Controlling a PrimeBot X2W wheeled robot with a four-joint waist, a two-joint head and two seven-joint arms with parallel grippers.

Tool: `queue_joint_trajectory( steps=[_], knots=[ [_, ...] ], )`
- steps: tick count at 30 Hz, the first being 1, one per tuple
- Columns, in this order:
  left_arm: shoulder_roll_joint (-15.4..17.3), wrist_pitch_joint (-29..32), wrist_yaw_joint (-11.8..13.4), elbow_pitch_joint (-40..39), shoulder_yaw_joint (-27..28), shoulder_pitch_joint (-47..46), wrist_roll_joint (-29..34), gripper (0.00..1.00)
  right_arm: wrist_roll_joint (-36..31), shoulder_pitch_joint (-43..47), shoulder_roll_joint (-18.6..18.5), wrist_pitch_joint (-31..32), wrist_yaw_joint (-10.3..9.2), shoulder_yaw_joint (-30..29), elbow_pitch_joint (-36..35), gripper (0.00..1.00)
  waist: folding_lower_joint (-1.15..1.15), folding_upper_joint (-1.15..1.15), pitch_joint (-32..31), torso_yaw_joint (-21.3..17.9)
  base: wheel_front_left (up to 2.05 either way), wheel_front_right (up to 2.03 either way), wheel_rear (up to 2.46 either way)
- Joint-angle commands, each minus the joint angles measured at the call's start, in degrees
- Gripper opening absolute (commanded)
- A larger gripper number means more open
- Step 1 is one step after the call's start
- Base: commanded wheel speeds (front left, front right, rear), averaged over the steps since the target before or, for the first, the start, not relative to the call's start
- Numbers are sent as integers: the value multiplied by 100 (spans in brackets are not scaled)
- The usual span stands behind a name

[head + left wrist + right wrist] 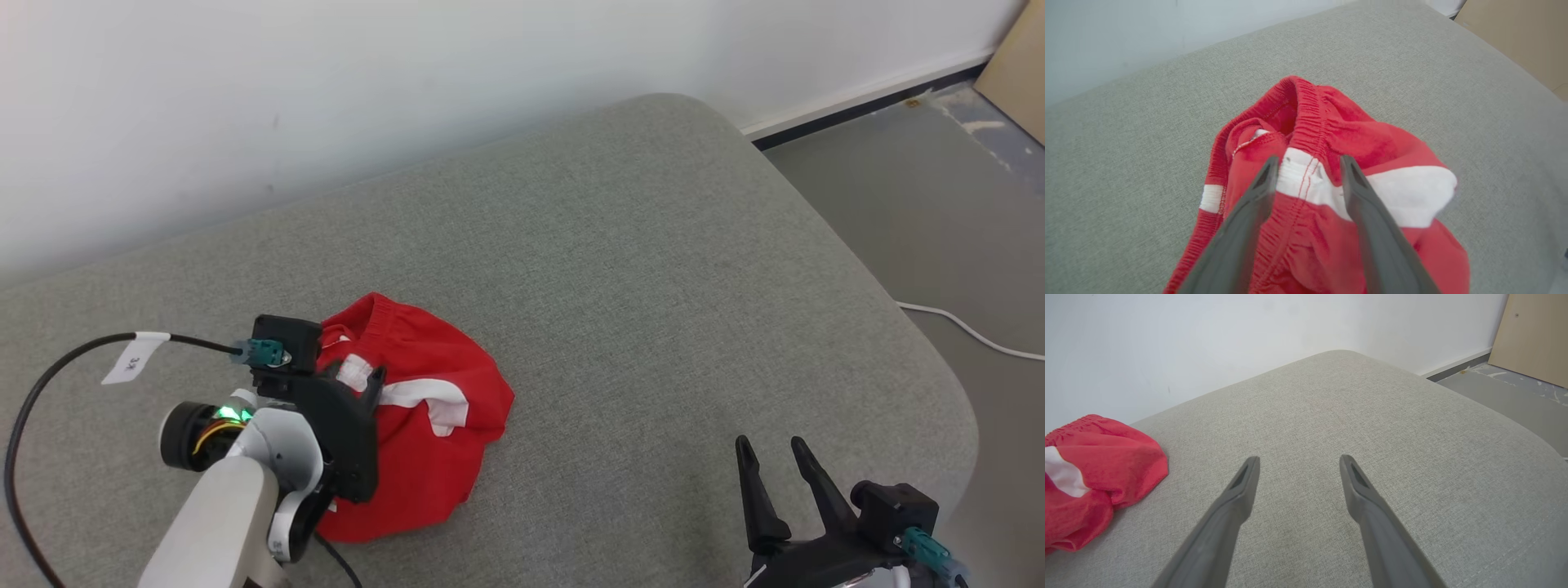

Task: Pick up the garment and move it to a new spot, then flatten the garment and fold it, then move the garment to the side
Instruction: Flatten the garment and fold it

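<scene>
Item: crumpled red cloth garment with white stripes (424, 425), heaped on the near left of the grey upholstered cushion (620, 245). My left hand (1309, 163): fingers apart, astride the elastic waistband at a white stripe. My right hand (771, 447): fingers spread, empty, over bare cushion, well apart from the garment.

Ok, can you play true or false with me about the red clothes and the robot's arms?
The garment is red with white stripes. True.
The garment is folded flat. False: it lies crumpled in a heap.
The left end effector has its fingers either side of a white stripe on the garment. True.
The right end effector grips the garment. False: it is open over the grey cushion, apart from the garment.
</scene>
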Motion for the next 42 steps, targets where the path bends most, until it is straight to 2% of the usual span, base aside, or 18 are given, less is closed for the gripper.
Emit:
queue_joint_trajectory(
  steps=[1, 9, 16, 20, 23, 27, 30, 36, 42],
  knots=[
    [-37, -31, -18, 15, -31, -33, -29, 0, -31, 11, -2, 0, 5, -10, -2, 100, 0, -1, -25, 28, 0, 0, 0],
    [-317, -298, -124, 28, -98, -240, -259, 0, -53, -26, -2, 35, 5, -10, -43, 100, 0, -1, -83, 169, 0, 0, 0],
    [-712, -1028, -230, -416, -218, -997, -537, 0, -47, 4, -3, 43, 5, -28, -20, 100, 0, -1, -145, 290, 0, 0, 0],
    [-834, -1355, -239, -678, -330, -1417, -672, 0, -56, 15, -3, 62, 5, -15, -10, 100, 0, -1, -193, 334, 0, 0, 0],
    [-902, -1723, -236, -997, -338, -1766, -1011, 0, -62, 54, -3, 70, 5, -26, -3, 100, 0, -1, -255, 389, 0, 0, 0],
    [-930, -2076, 76, -1375, -343, -2013, -1383, 0, -64, 144, -2, 66, 5, -62, -13, 100, 0, -1, -313, 549, 0, 0, 0],
    [-930, -2188, 434, -1524, -328, -1853, -1439, 0, -51, 149, -4, 64, 5, -84, -21, 100, 0, -1, -331, 725, 0, 0, 0],
    [-561, -2305, 904, -1473, -222, -358, -1377, 0, -48, 194, -2, 81, 5, -90, -84, 100, 0, -1, -282, 1156, 0, 0, 0],
    [-228, -2555, 1114, -1150, -10, 1213, -1585, 0, -165, 134, -1, 133, 5, -225, -170, 100, 0, -1, -189, 1639, 0, 0, 0]
  ],
)
